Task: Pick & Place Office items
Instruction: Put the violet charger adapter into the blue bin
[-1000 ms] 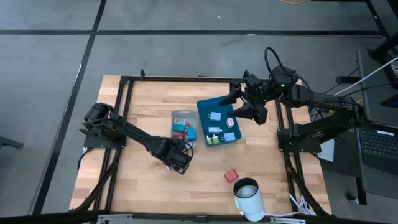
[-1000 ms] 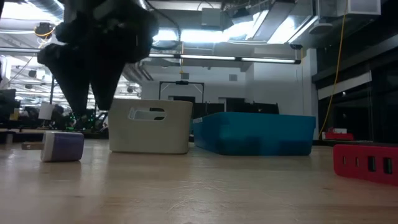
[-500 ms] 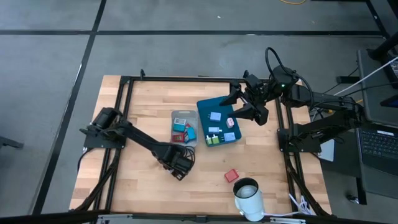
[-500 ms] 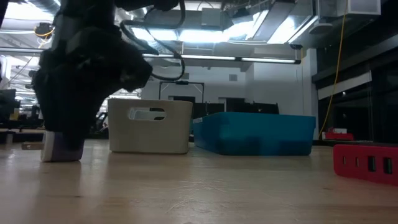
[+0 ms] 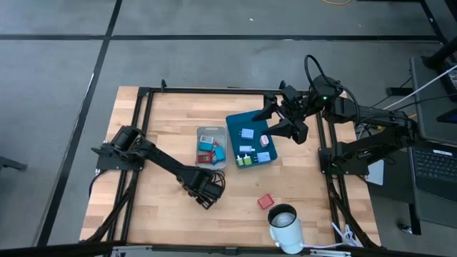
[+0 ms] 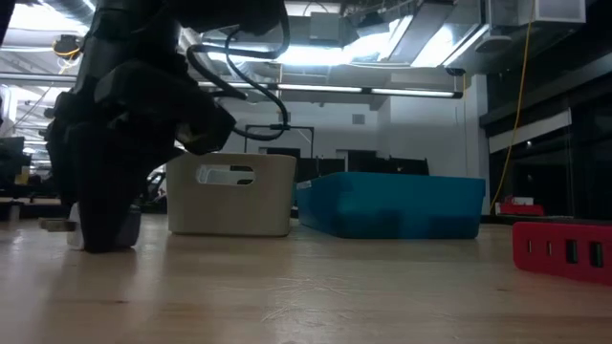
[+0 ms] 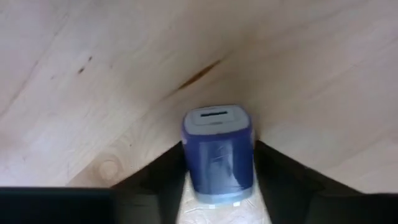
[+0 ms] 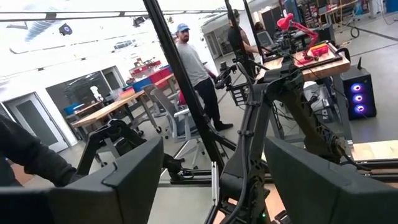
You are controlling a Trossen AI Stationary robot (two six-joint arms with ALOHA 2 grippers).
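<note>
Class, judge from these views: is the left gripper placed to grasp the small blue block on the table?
Probably yes: the left gripper straddles the blue block, a finger on each side, nothing between.

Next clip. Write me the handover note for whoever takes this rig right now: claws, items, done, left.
Left claw: down on the table in front of the grey bin, fingers either side of a blue block; grip not confirmed.
Right claw: open, raised over the teal tray's far right edge, empty.
Done: several small pieces lie in the bin and the tray.
Left: the blue block, and a red piece loose beside the white cup.
</note>
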